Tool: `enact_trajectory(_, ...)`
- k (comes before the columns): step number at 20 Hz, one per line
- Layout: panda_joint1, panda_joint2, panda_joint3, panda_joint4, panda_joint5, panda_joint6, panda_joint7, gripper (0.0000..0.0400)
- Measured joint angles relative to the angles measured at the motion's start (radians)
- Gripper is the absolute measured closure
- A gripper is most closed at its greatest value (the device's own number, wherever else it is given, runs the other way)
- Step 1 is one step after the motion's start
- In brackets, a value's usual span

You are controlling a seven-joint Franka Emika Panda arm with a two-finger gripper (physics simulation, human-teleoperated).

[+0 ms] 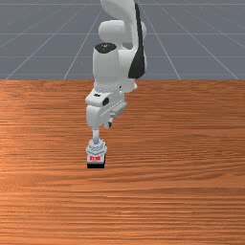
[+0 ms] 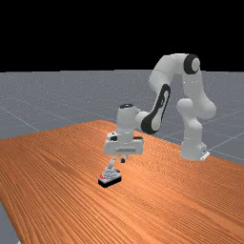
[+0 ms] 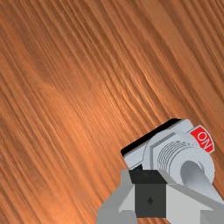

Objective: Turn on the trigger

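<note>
Front view | gripper point(image 1: 109, 125) was closed, held nil, nr lever point(image 1: 96, 135) of trigger point(image 1: 96, 149) | fingers tog. prob. to suit push, not pinch

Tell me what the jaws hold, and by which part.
Nothing is held: the jaws are shut against each other, apart from the switch lever.

table point(image 2: 57, 162): orange-brown grained wood | floor point(image 2: 71, 95): grey, pale lines | backdrop point(image 2: 95, 33): black
</note>
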Motion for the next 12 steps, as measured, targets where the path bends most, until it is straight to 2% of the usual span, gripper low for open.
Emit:
enact_trajectory(1, 0.036, 0.006, -0.036, 0.022, -0.069, -0.055, 0.065, 0.0400)
enact_trajectory(3, 0.052, 0.005, -0.051, 0.017, -0.098, -0.053, 0.093, 0.0400)
enact_trajectory(4, 0.006, 0.001, -0.005, 0.013, -0.026, -0.052, -0.014, 0.0400)
enact_trajectory(6, 0.004, -0.006, -0.003, 0.001, -0.026, -0.047, -0.023, 0.0400)
enact_trajectory(7, 0.014, 0.002, -0.013, 0.026, -0.031, -0.108, 0.018, 0.0400)
enact_trajectory(9, 0.020, -0.010, -0.022, -0.005, -0.023, -0.053, 0.061, 0.0400)
enact_trajectory(12, 0.009, -0.007, -0.029, 0.000, -0.018, -0.055, 0.057, 0.0400)
